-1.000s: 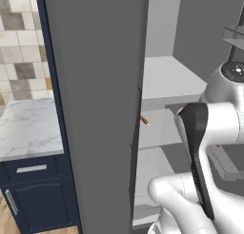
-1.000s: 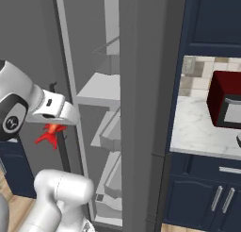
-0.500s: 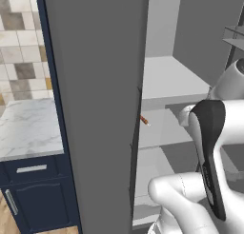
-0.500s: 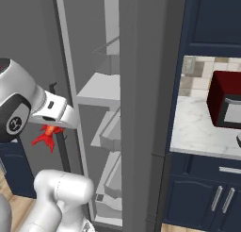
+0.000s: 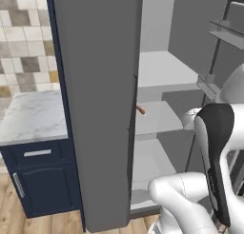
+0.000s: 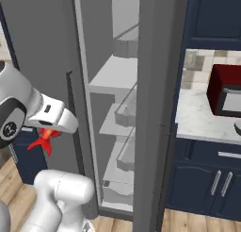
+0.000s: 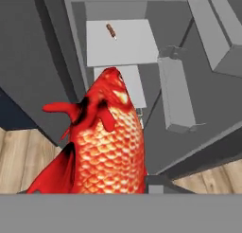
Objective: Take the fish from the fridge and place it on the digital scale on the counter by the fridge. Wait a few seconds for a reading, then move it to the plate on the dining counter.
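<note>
Presently, item one: fish [image 7: 106,142], orange-red, grasped in the gripper [image 6: 46,137], hanging outside the open fridge [image 6: 113,85] just off its dark grey door [image 5: 95,104]. Nearby: a small brown item [image 5: 141,110] on a fridge shelf; red microwave [image 6: 227,95] on the marble worktop [image 6: 200,120]. Risk, judged: swinging toward the worktop may knock the fish against the door edge and loosen the hold.

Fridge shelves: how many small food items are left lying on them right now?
1: a small brown item on a middle shelf of the fridge. The fish is already out, held below the hand. Others may be hidden behind the door.
</note>
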### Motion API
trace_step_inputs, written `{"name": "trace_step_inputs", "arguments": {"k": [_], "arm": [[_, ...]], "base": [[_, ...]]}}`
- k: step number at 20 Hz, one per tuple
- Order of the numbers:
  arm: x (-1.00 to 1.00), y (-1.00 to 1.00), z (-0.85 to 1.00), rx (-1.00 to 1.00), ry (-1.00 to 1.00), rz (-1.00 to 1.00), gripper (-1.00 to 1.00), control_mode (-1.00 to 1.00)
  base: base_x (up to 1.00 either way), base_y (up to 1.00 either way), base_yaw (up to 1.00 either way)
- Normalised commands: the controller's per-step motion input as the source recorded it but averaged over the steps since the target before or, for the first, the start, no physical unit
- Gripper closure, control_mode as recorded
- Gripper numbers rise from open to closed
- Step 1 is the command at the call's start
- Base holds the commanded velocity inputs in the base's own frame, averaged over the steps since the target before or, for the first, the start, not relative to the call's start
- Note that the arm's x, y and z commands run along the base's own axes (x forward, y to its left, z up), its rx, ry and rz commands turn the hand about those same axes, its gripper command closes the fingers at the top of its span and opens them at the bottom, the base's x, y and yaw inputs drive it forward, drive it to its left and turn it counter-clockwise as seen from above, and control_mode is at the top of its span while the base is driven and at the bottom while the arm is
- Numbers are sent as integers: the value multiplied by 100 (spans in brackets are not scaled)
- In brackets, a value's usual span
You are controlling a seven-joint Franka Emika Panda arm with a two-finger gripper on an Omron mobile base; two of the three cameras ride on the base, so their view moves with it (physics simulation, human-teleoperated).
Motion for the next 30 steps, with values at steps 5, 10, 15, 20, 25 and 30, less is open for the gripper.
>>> {"name": "trace_step_inputs", "arguments": {"k": [5,10,15,20,25,30], "arm": [[0,0,0,0,0,0,100,100],[0,0,0,0,0,0,100,100],[0,0,0,0,0,0,100,100],[0,0,0,0,0,0,100,100],[0,0,0,0,0,0,100,100],[0,0,0,0,0,0,100,100]], "base": [[-97,76,-11],[-41,4,-68],[3,-26,-84],[13,-40,-78],[60,-56,-58],[100,-11,-28]]}}
